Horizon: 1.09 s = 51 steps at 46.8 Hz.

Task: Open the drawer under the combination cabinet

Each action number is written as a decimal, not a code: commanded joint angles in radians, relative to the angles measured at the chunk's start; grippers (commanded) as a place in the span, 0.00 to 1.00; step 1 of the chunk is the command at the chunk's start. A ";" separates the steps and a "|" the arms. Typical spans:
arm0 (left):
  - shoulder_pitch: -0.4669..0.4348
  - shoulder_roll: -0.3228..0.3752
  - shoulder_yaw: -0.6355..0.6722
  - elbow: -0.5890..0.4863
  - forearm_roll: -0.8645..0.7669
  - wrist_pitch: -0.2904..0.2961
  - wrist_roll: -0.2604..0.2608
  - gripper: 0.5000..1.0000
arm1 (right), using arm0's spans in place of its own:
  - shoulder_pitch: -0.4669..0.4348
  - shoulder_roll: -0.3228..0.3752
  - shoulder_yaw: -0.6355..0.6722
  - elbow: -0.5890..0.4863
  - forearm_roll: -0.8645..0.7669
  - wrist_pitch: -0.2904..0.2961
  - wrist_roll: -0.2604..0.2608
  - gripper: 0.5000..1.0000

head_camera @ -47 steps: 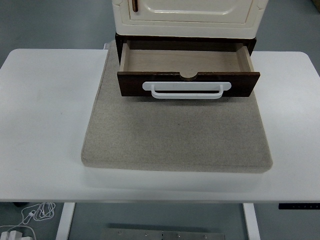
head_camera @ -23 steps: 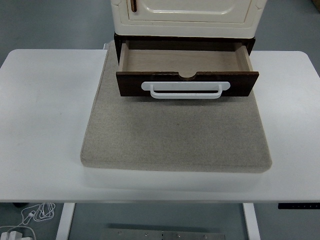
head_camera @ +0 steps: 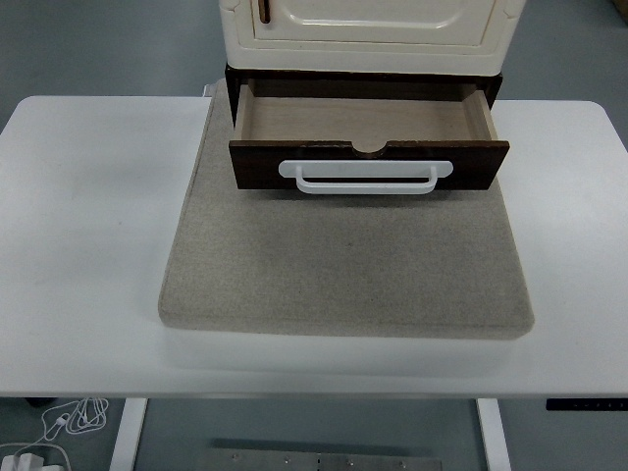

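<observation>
No robot hand or fingers show anywhere in the head view, so their state cannot be told and the drawer has nothing near it to be placed against. Nearest lies the white desk [head_camera: 88, 245], its front edge across the bottom. On it rests a grey-beige felt mat [head_camera: 343, 265], roughly square. At the mat's far end stands the cream combination cabinet [head_camera: 368, 34], cut off by the top of the picture. Beneath it the drawer [head_camera: 369, 165] is pulled out toward the near edge, its dark brown front panel facing the camera, long axis running left to right. A white bar handle [head_camera: 365, 177] spans the panel, and the pale wooden inside looks bare.
</observation>
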 commanded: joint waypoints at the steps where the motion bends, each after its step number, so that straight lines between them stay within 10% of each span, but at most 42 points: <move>1: 0.040 -0.014 0.001 -0.002 -0.017 -0.015 0.006 1.00 | -0.002 0.000 0.002 0.000 0.003 0.000 0.000 0.86; 14: 0.103 -0.075 -0.004 -0.002 -0.020 -0.074 0.055 1.00 | -0.005 0.000 0.002 0.000 0.006 0.000 0.000 0.86; 26: 0.151 -0.129 -0.005 0.008 -0.023 -0.292 0.054 1.00 | -0.006 0.000 0.000 0.000 0.004 0.001 0.000 0.86; 51: 0.145 -0.224 -0.007 0.046 -0.032 -0.246 0.003 1.00 | -0.014 0.000 0.002 0.002 0.003 0.001 -0.005 0.86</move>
